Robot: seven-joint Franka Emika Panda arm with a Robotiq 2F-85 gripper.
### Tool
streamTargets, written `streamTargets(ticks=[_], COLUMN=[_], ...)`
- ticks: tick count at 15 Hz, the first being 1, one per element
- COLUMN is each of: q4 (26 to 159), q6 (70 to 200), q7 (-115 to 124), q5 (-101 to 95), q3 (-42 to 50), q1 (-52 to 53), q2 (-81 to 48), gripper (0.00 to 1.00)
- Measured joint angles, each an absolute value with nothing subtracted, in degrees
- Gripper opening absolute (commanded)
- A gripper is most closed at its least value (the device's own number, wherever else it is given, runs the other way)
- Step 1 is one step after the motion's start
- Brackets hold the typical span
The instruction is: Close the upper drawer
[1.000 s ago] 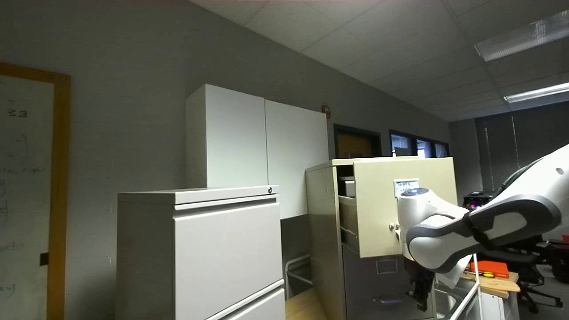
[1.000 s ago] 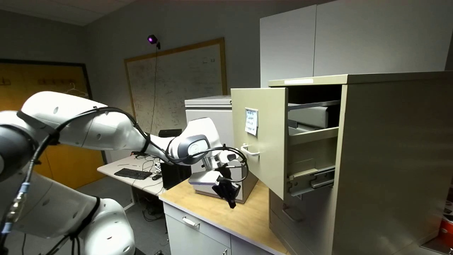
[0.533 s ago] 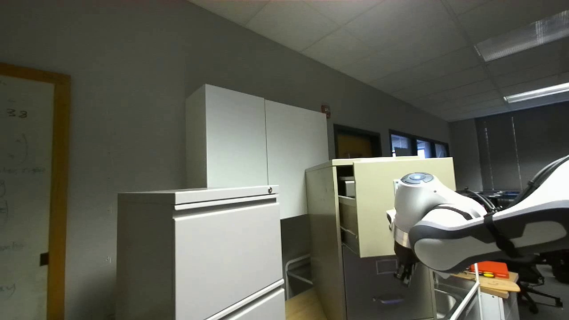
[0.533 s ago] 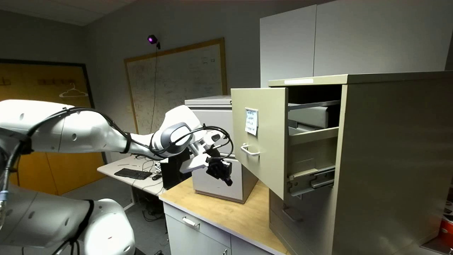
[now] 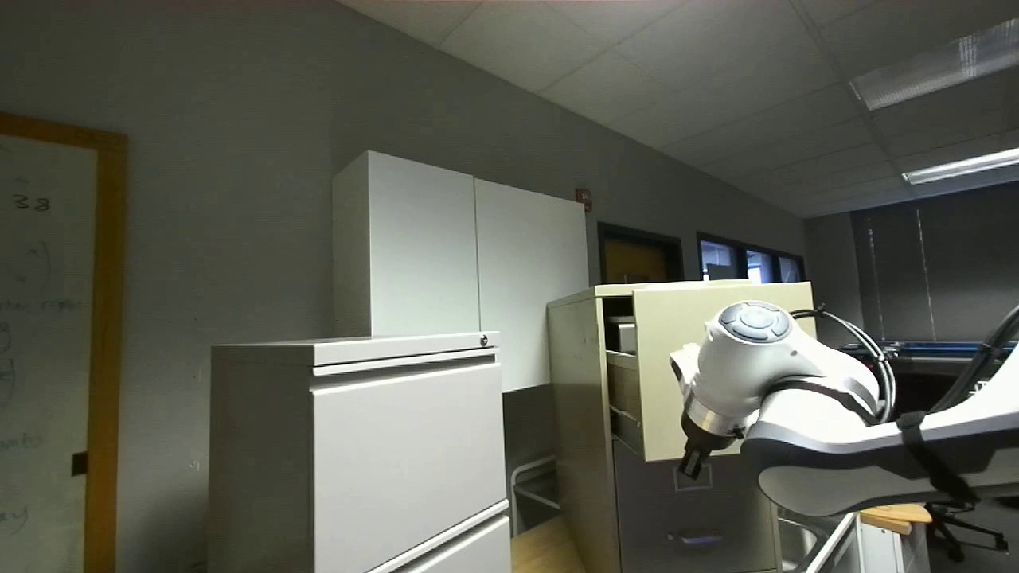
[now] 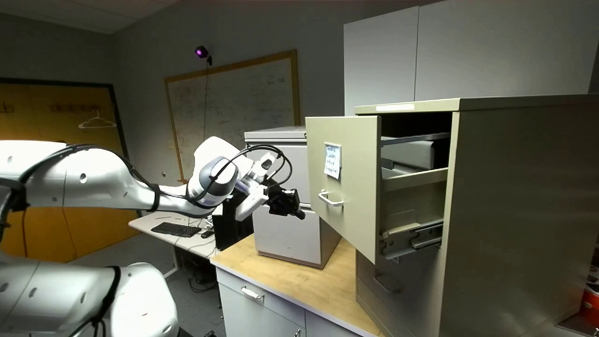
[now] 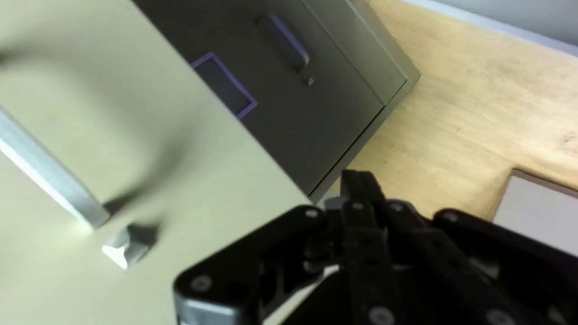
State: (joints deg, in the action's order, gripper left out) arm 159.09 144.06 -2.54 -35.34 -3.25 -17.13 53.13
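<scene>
The upper drawer (image 5: 665,358) of the tall cream-beige filing cabinet stands pulled out in both exterior views. Its front carries a pale label (image 6: 332,160) and a handle (image 6: 330,198). Inside, a light box (image 6: 408,154) shows through the open side. In the wrist view the drawer front (image 7: 226,203) fills the left, with its handle (image 7: 49,167) and a small knob (image 7: 126,246). My gripper (image 7: 361,176) is shut and empty, its fingertips together beside the drawer front's edge. In an exterior view the gripper (image 6: 299,214) is in front of the drawer face, apart from it, slightly below handle height.
A darker lower drawer (image 5: 691,517) sits beneath, closed. The light-grey cabinet (image 6: 288,234) stands on the wooden counter (image 6: 290,281) beside the filing cabinet. White wall cabinets (image 5: 422,247) hang behind. A desk (image 6: 187,224) with a keyboard stands farther back.
My gripper has risen and tilted from pointing down to pointing more forward. The arm has drawn back from the cabinet. The upper drawer has not moved.
</scene>
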Motion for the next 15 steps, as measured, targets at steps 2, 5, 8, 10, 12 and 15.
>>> streamTargets(ticks=[2, 5, 8, 10, 12, 15], q4=[159.1, 159.1, 159.1, 159.0, 159.0, 158.9], q6=[149.6, 158.6, 168.6, 174.8, 179.9, 184.9], q7=[0.2, 6.7, 16.3, 23.1, 29.1, 34.4], q5=[-40.7, -50.6, -61.1, -66.7, -69.8, -70.3], q3=[-4.8, -7.3, -11.4, -15.3, -19.9, -26.3], q1=[-19.5, -25.5, -35.3, -43.6, -51.3, -60.0], q2=[53.1, 53.0, 53.6, 55.0, 57.1, 60.2], gripper=[0.0, 0.0, 0.0, 0.0, 0.0, 0.0])
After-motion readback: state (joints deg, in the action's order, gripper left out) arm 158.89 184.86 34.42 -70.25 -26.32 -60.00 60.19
